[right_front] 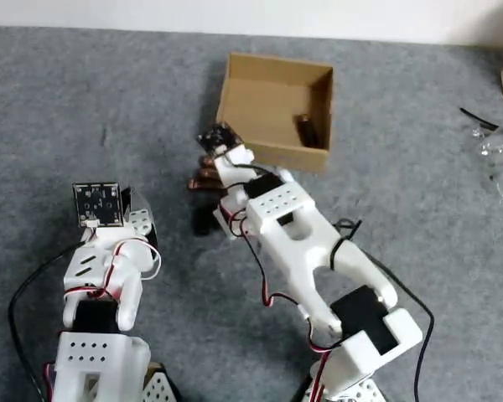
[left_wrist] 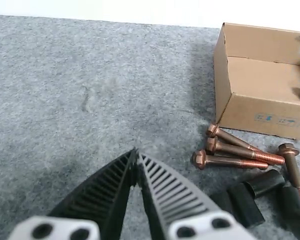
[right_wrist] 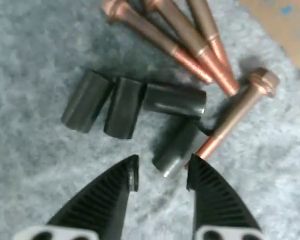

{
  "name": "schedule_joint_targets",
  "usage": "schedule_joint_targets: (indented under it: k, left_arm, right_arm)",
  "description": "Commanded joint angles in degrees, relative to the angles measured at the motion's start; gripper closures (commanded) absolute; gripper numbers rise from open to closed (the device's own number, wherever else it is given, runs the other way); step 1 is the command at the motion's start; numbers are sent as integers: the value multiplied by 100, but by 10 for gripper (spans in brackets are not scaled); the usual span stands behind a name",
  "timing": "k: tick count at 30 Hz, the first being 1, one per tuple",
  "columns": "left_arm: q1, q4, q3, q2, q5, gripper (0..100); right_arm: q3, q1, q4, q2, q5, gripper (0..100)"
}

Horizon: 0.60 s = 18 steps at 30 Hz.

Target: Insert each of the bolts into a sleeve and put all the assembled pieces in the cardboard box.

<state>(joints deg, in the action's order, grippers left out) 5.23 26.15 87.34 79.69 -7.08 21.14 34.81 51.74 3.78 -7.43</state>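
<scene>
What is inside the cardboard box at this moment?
One assembled piece lies inside the box, close to a side wall. The near wall covers a strip of the floor behind it.

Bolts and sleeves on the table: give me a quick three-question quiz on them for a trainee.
1. How many loose bolts lie on the grey mat?
2. True or false: the left gripper is shut with nothing in it.
3. The open right gripper is poised closest to: A) a black sleeve; B) the box wall; C) a cable.

Key: 1) four; 2) true; 3) A.
</scene>
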Motion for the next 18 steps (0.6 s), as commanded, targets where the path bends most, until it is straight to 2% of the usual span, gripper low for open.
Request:
schedule_joint_targets:
  k: [1,8,18]
  left_arm:
    - [-92,-132,-40,40,26,995]
    - [-92,-132,-40,31,26,995]
    - [-92,-132,-40,31,26,995]
  right_arm:
    - [-48,-207,-198,92,53,856]
    - [-75,-365,-207,813,53,856]
    - [-286,-356,-207,919,53,856]
